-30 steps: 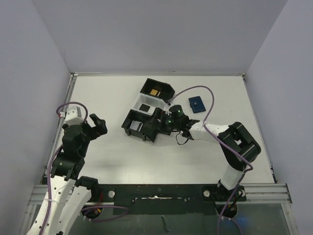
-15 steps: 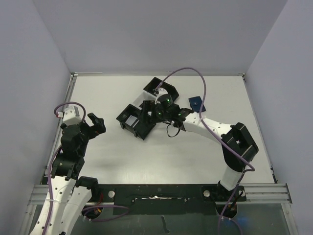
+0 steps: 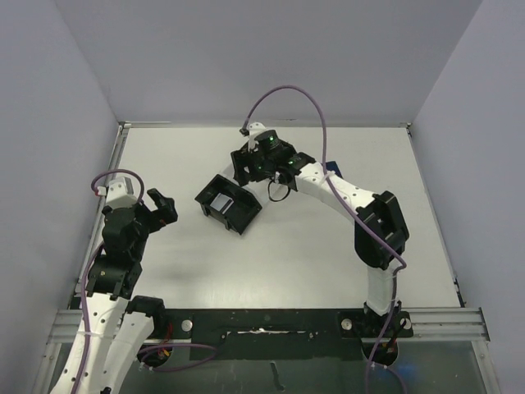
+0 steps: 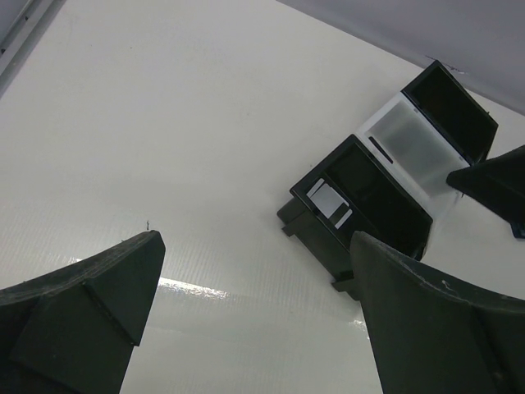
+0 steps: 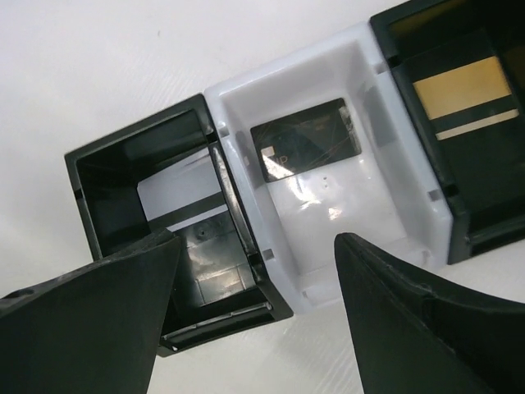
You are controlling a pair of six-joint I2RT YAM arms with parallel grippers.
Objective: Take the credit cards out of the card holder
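Three credit cards lie in a row of joined boxes: a white striped card [image 5: 176, 193] in the left black box [image 5: 156, 213], a dark card [image 5: 305, 149] in the clear middle section [image 5: 328, 189], and a gold card [image 5: 462, 89] in the right black box. My right gripper [image 5: 258, 328] hovers open over the row's near edge [image 3: 258, 164], holding nothing. The card holder [image 3: 331, 168] is almost hidden behind the right arm; only a blue corner shows. My left gripper [image 3: 160, 207] stands open and empty, well left of the boxes [image 4: 361, 205].
Grey walls close the table on the left, back and right. A purple cable loops up over the right arm [image 3: 287, 94]. The left arm's cable [image 3: 111, 176] curls near the table's left edge. The black box end [image 3: 228, 203] sits mid-table.
The right arm has swung from the boxes' near side up over their far end, and its jaws have narrowed a little. The box row shifted slightly left. The left arm stayed still.
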